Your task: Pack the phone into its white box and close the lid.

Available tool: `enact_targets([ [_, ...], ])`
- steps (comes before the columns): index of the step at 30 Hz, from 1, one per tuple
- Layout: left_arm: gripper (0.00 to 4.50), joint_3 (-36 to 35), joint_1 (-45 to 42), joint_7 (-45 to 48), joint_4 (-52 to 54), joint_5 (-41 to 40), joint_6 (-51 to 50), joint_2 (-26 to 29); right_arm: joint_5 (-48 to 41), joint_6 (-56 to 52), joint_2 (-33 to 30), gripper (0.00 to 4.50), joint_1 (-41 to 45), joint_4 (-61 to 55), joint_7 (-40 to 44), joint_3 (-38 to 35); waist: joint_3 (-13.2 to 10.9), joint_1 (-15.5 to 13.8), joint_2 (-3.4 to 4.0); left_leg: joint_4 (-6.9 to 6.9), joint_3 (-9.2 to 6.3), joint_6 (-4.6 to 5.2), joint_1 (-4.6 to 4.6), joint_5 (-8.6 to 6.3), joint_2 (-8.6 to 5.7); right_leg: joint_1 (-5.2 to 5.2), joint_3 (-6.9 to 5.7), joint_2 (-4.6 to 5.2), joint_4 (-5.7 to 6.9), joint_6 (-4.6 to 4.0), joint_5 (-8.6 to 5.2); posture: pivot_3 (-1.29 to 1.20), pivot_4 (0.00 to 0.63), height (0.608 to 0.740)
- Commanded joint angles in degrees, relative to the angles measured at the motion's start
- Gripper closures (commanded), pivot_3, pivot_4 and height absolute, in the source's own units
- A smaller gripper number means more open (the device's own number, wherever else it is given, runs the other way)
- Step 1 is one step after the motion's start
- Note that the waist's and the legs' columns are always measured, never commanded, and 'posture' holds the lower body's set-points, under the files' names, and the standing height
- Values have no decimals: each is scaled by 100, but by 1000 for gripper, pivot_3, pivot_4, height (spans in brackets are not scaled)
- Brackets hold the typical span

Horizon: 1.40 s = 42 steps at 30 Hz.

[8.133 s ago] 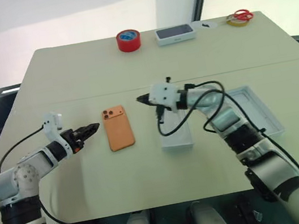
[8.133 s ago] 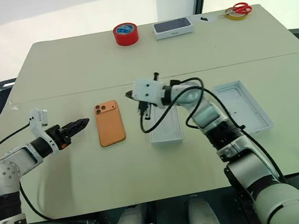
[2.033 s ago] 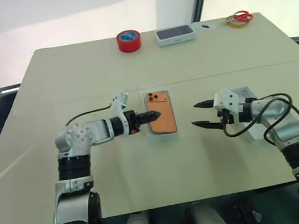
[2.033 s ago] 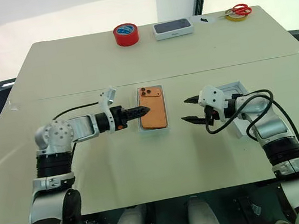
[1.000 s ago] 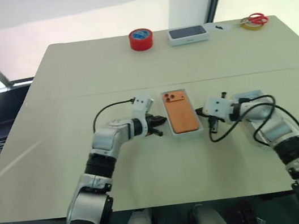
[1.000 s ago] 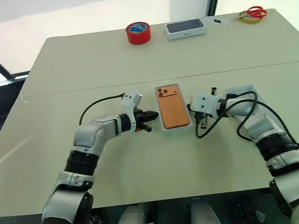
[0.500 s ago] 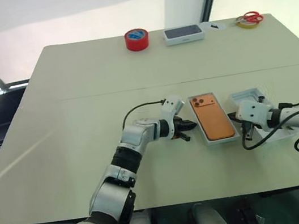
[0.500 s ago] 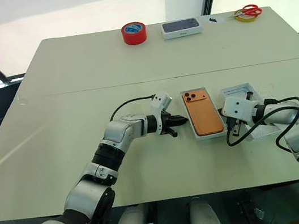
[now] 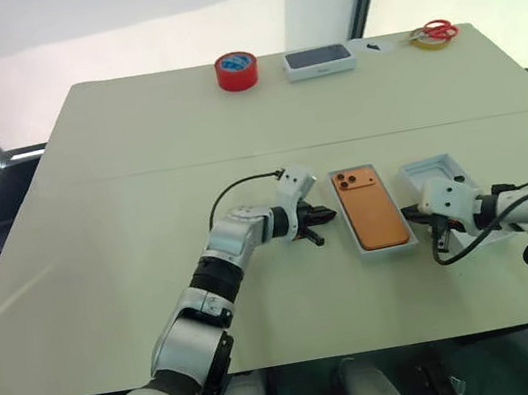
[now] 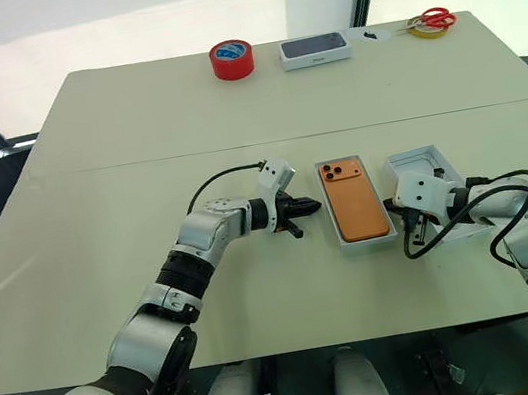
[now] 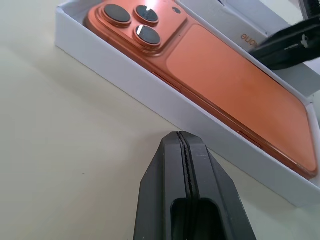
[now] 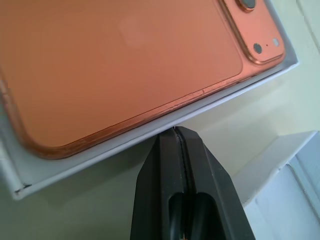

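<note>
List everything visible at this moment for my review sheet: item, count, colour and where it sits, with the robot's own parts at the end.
phone: 1, orange, lying camera side up inside the white box
white box: 1, white, near middle of the table, between the two grippers
lid: 1, white, open side up, just right of the white box
tape roll: 1, red with blue inner ring, far edge of the table
second phone box: 1, white with dark phone picture, far edge, right of the tape roll
scissors: 1, red handles, far right corner
yellow tape roll: 1, yellow, beside the scissors
table: 1, cream
left gripper: 1, black, shut, left of the white box
right gripper: 1, black, shut, right of the white box
</note>
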<state>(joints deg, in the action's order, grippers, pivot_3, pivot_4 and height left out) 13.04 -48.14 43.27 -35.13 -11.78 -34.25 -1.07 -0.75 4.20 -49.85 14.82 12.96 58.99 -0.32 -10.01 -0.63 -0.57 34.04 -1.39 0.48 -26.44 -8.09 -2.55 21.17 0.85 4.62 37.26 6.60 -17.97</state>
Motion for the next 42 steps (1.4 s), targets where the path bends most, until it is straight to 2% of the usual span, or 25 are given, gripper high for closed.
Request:
enact_targets([
  [1,4478,-62,-15,-110,116,45,67,-78,-143,-109,-151,4500,-10,-328,245,18,0,-1,0,0,0,-2,0,-1,0,1,0,0,0,0,0,0,150,738],
  [9,4478,-22,-26,-154,102,193,358,-111,168,292,-158,4500,170,-44,-88,-14,0,-8,1,1,0,-4,0,-2,0,1,0,0,1,1,0,0,150,738],
  [14,4478,-113,155,265,516,56,507,245,837,799,-197,4500,548,672,-797,117,1,9,2,0,1,-5,0,-2,0,5,1,-1,2,1,1,0,150,738],
  [20,4478,-226,665,737,1507,-192,255,874,1007,1197,-413,4500,584,1166,-916,138,0,-10,5,-5,2,-3,-1,1,0,7,2,-1,2,1,1,0,150,738],
  [22,3977,-333,820,805,1846,-334,95,1093,805,1134,-433,4500,603,1164,-783,48,0,-4,5,-2,2,-6,0,-1,0,3,2,0,2,1,1,0,150,738],
  [23,3698,-408,907,961,2089,-527,-94,1237,397,690,-380,4500,617,1011,-526,-99,0,3,5,-1,2,-6,0,-1,0,3,3,0,2,0,0,0,150,738],
  [27,1822,-700,1188,1133,2799,-737,-5,1768,-527,-173,-312,2761,441,292,-157,-532,-1,5,8,1,1,-4,3,0,1,-1,4,0,5,-1,0,0,150,738],
  [28,1185,-763,1255,1243,2893,-739,113,1969,-684,-218,-311,2093,362,125,-154,-661,-1,3,8,0,0,-4,3,0,2,0,3,0,5,-1,0,0,150,738],
  [30,216,-780,1380,1588,2999,-713,353,2423,-1005,-694,-318,1159,270,-156,-192,-917,1,13,11,-5,0,-6,5,-2,5,0,3,-1,5,-2,0,0,150,738],
  [31,0,-796,1415,1785,2991,-743,441,2634,-1060,-969,-340,623,243,-265,-273,-991,3,15,14,-7,0,-6,5,-2,6,3,4,-1,5,-4,-2,0,150,738],
  [32,0,-828,1468,2058,2994,-737,794,2864,-990,-1209,-348,125,241,-343,-494,-1050,3,11,14,-8,0,-6,7,-2,7,1,3,-1,5,-10,-5,0,150,738],
  [35,0,-1085,1458,2542,2844,-871,1272,3320,-949,-2450,-250,47,231,-685,-1302,-1319,2,-4,15,-7,2,-7,4,-2,7,12,9,3,5,-22,-10,0,150,738],
  [38,0,-1259,1675,2997,2809,-941,2100,3550,-1326,-3854,-220,47,-233,-1683,-1477,-1488,3,-27,16,-11,2,-6,2,-4,7,27,5,11,-3,-24,-11,0,150,738],
  [42,0,-1332,2017,3251,2841,-921,3044,3535,-1679,-5466,-392,47,-587,-2540,-1553,-1530,3,-1,19,-22,11,5,-7,-11,7,23,13,17,-18,-24,-11,0,150,738],
])
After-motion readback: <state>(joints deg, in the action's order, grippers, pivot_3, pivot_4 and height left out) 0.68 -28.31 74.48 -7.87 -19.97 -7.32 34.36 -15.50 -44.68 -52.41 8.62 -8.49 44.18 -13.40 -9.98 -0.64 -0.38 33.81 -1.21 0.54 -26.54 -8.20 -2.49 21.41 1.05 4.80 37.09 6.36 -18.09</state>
